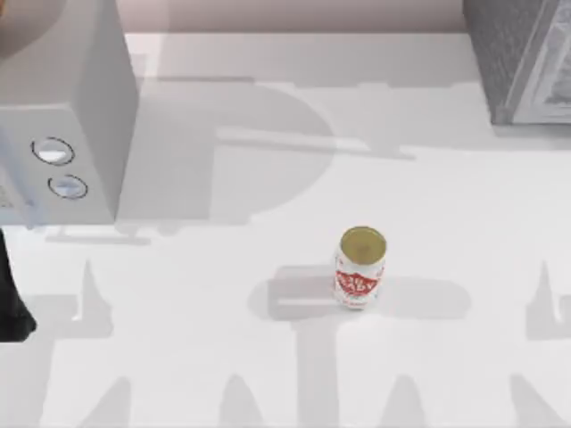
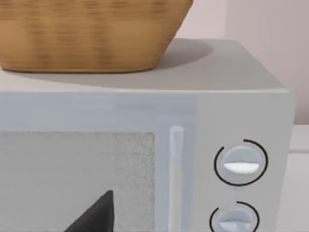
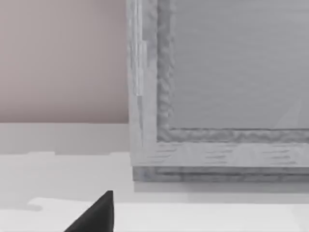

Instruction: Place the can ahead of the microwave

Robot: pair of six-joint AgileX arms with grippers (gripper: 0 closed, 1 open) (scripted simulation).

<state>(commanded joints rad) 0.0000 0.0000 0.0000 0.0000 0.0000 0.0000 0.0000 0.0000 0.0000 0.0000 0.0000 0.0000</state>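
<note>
A woven basket (image 2: 87, 34) sits up top, and a dark grey speckled box (image 1: 522, 58), perhaps a cabinet, stands at the table's (image 1: 268, 357) far right.

1. left arm (image 1: 12, 299): matte black body, rounded dark outline, no markings, cables or screws visible.
2. left end effector fingertip (image 2: 96, 217): plain black wedge, tapering to a point.
3. right end effector fingertip (image 3: 96, 217): same black pointed wedge, flat unmarked finish.

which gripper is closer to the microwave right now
Left. The left gripper faces the microwave front, close by its dials; the right gripper faces the darker speckled box on the opposite side.
</note>
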